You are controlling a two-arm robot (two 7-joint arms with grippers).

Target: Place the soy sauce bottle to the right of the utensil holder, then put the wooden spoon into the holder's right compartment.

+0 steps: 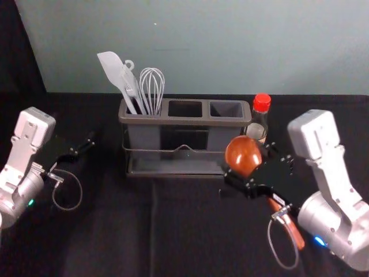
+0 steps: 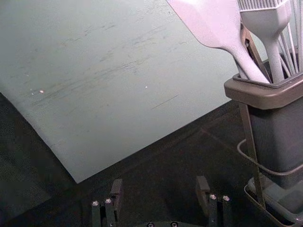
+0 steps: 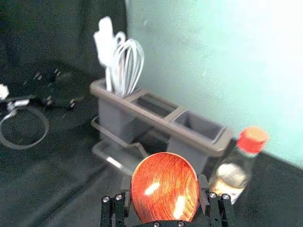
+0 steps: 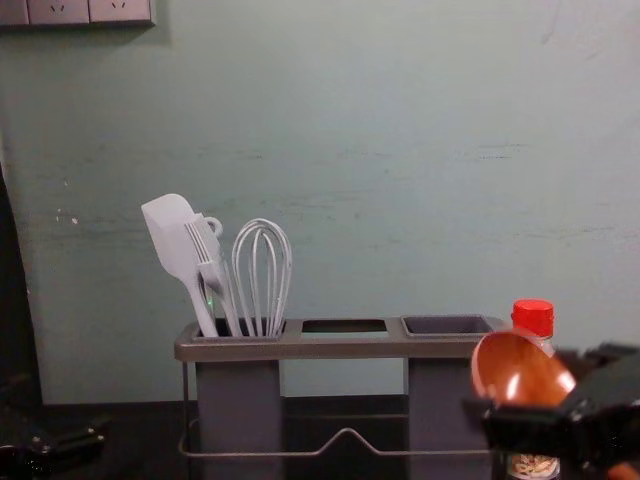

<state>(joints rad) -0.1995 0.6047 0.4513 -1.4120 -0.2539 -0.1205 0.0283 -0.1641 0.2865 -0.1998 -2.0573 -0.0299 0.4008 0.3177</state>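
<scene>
The spoon point(image 1: 243, 156) is in the right gripper point(image 1: 259, 168), in front of the holder's right end; its bowl is toward the holder and its handle slants to the front and to the right beneath the gripper. The bottle point(image 1: 259, 120), with its red cap point(image 1: 262, 103), stands upright just beside the holder's right end, partly behind the spoon and gripper in the chest view; I cannot tell whether it touches the holder.

The holder point(image 1: 184, 120) has three compartments in a row. The left one carries one spatula point(image 1: 113, 69), one brush point(image 1: 130, 83) and one whisk point(image 1: 152, 86), heads up, plus a ringed end point(image 1: 128, 62) behind the brush. The middle one is a framed opening with the wall point(image 4: 350, 150) visible through it from the chest; the right one shows its grey inner sides.

There is one spoon, one bottle, one holder.

The right gripper's fingers point(image 3: 204, 189) stand apart by the width of the bowl, one against each side, holding the spoon. The left gripper point(image 1: 79, 151) is to the left of the holder, its fingers point(image 2: 116, 191) spread wide with nothing between them.
</scene>
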